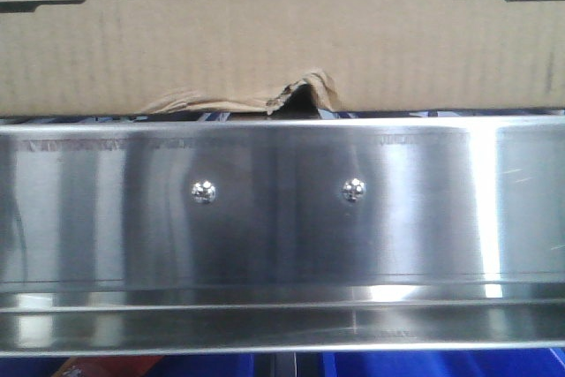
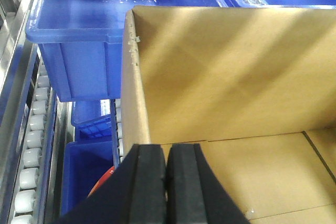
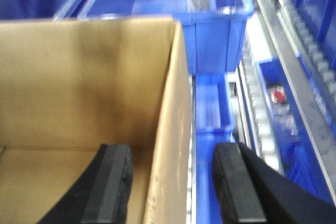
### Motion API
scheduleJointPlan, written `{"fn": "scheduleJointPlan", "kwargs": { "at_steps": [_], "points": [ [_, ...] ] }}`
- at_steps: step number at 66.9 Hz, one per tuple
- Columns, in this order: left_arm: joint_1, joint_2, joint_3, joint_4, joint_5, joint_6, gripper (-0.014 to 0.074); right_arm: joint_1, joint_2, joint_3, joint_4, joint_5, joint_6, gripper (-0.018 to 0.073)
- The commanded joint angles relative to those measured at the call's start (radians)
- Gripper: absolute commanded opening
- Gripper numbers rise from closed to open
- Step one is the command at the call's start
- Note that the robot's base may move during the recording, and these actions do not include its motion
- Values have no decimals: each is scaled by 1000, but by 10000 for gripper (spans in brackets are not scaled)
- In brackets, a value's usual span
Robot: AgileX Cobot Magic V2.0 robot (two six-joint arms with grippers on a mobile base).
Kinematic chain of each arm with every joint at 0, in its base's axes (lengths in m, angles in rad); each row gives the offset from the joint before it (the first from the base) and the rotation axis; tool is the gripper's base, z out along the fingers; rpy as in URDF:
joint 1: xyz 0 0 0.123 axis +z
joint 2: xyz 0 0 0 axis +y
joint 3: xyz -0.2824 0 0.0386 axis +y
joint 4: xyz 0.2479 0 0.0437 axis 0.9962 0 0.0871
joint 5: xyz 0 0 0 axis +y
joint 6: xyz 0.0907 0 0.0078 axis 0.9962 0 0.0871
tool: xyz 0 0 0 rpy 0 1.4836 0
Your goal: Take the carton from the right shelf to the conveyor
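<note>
Blue bins crowd behind the carton, which sits on the right shelf; our right pincer is spread astride its wall, the left pincer pressed together; we fear a one-sided pull would tilt it.

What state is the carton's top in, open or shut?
Open. Both wrist views look inside the carton, past its walls onto its bare inner floor; no flaps cover it.
</note>
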Motion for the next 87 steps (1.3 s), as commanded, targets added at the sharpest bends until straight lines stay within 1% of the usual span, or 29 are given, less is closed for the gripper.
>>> {"fn": "scheduleJointPlan", "kwargs": {
  "at_steps": [1, 4, 7, 13, 19, 34, 56, 87],
  "points": [
    [-2, -3, -7, -7, -9, -9, -16, -2, 3, 28, 1, -14, -11, 332],
    [-2, -3, -7, -7, -9, -9, -16, -2, 3, 36, 1, -14, -11, 368],
    [-2, -3, -7, -7, -9, -9, -16, -2, 3, 37, 1, -14, -11, 380],
    [-2, -3, -7, -7, -9, -9, -16, -2, 3, 37, 1, -14, -11, 380],
    [-2, -3, -7, -7, -9, -9, -16, 0, 8, 37, 21, -14, -11, 380],
    [-2, -3, -7, -7, -9, -9, -16, 57, 26, 38, 18, -14, -11, 380],
    [-2, -3, -7, -7, -9, -9, -16, 57, 26, 42, -14, -14, -11, 380],
    [-2, -3, -7, -7, -9, -9, -16, 57, 24, 80, -26, -14, -11, 380]
  ]
}}
